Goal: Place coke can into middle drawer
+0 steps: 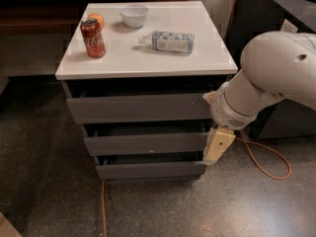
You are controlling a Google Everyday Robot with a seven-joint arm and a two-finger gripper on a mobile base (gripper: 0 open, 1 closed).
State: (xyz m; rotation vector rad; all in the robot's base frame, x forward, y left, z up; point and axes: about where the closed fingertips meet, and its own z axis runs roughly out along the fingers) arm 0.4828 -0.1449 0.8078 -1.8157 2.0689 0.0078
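The coke can, red with white script, stands upright at the front left of the white cabinet top. The middle drawer is the mid-sized dark grey front between two others, and it looks slightly pulled out. My gripper hangs pointing down at the right end of the middle drawer front, close to its edge. It holds nothing that I can see. The big white arm reaches in from the right and is far from the can.
A clear plastic bottle lies on its side mid-top. A white bowl and an orange fruit sit at the back. An orange cable loops on the floor to the right. A dark cabinet stands to the right.
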